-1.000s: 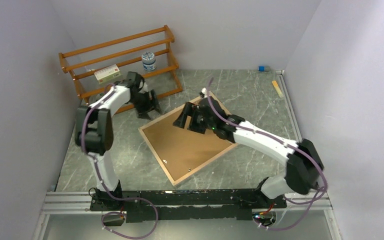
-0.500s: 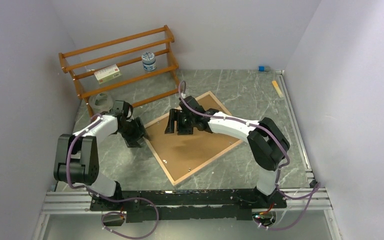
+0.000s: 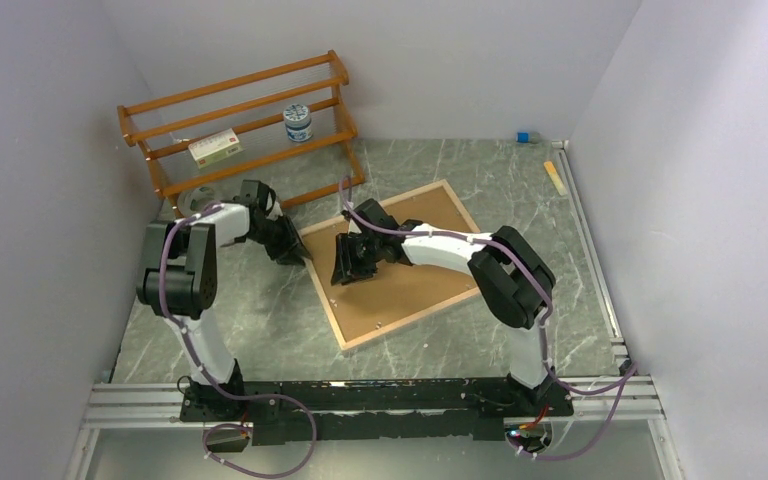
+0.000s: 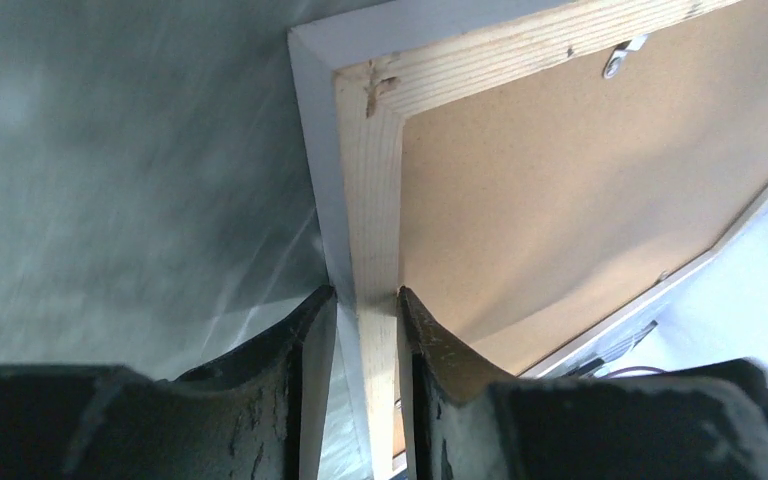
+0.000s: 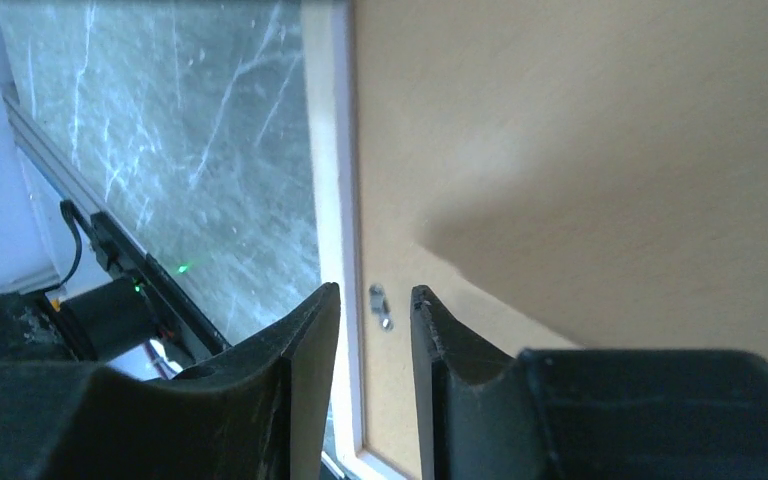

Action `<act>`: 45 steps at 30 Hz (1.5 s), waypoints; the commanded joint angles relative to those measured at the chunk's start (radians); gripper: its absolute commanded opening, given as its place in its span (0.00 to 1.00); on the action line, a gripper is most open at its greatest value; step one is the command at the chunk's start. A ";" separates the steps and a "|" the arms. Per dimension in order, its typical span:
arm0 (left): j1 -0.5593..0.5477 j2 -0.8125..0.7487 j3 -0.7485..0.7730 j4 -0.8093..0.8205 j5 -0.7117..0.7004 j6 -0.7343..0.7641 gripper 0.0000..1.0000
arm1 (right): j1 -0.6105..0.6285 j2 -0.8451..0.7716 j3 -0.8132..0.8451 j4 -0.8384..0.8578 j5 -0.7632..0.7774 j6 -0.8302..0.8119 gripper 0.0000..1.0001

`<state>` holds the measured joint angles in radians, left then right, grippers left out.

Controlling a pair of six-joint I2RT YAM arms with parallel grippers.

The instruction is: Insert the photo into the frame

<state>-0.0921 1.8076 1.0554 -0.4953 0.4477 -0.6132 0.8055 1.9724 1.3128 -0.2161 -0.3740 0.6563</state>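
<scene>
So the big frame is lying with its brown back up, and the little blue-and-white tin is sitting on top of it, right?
Not quite. The tin isn't on the frame; it stands on a shelf of the orange wooden rack behind it, as the top view shows. The frame does lie with its brown back up.

frame (image 3: 415, 290) lay around the middle of the table (image 3: 520, 190), rack (image 3: 250, 82) behind it in the far left corner, jar (image 3: 298, 123) and box (image 3: 213, 147) on it.
</scene>
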 commanded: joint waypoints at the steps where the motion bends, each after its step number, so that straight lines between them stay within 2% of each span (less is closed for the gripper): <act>1: -0.006 0.096 0.154 0.055 0.119 0.046 0.34 | -0.003 0.009 -0.008 0.058 -0.079 -0.038 0.36; 7: -0.006 0.201 0.255 0.039 0.148 0.057 0.35 | -0.004 0.039 -0.025 0.082 -0.047 -0.033 0.40; 18: -0.006 0.251 0.265 0.028 0.155 0.064 0.37 | -0.014 0.084 -0.047 0.211 0.000 -0.010 0.41; 28: -0.007 0.278 0.294 0.019 0.150 0.061 0.36 | -0.024 0.107 -0.068 0.268 -0.187 -0.041 0.37; 36: -0.006 0.285 0.294 0.023 0.151 0.056 0.36 | -0.034 0.131 -0.034 0.206 -0.312 -0.116 0.37; 45: -0.007 0.291 0.280 0.031 0.152 0.054 0.35 | -0.031 0.175 -0.005 0.163 -0.353 -0.146 0.38</act>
<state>-0.0860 2.0594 1.3376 -0.4988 0.6060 -0.5652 0.7536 2.1075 1.2968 0.0223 -0.6701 0.5491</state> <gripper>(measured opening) 0.360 0.375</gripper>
